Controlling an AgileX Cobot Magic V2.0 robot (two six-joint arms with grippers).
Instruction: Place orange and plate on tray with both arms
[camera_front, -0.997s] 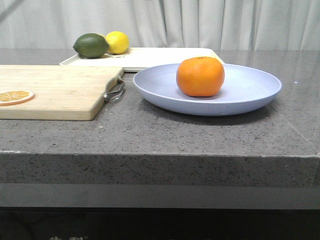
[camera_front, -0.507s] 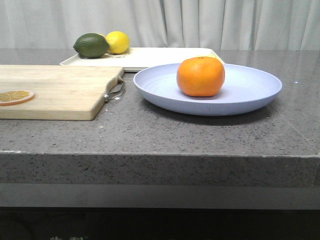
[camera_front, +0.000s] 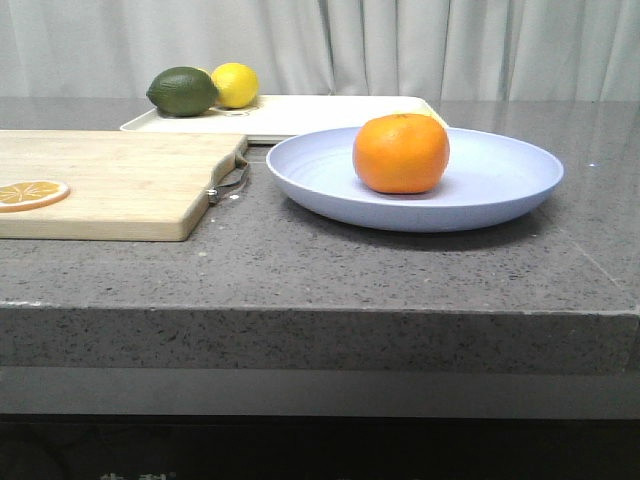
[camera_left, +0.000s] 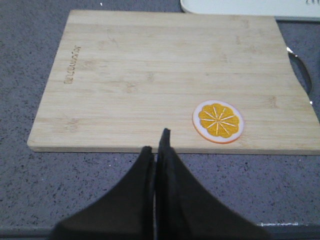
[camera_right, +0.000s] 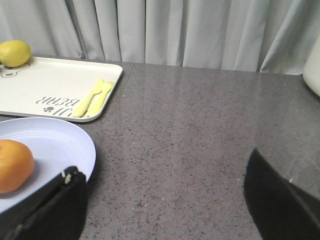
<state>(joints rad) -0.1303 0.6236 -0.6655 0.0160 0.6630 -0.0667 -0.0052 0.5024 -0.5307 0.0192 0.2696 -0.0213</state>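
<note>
Left gripper (camera_left: 156, 150) sat clenched, fingers pressed together just short of the cutting board (camera_left: 170, 75); right gripper (camera_right: 165, 195) gaped wide beside the plate (camera_front: 500, 180). Nothing on the counter had shifted since a second ago. Bright, dimpled orange (camera_front: 401, 153) sat upright in the lavender plate, just before the cream tray (camera_front: 330, 112).

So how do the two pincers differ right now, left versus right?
The left pincer has its jaws pressed together, while the right pincer is spread wide. The left one hangs over the counter just short of the cutting board, near the orange slice; the right one sits beside the plate that holds the orange. Both are black and hold nothing.
</note>
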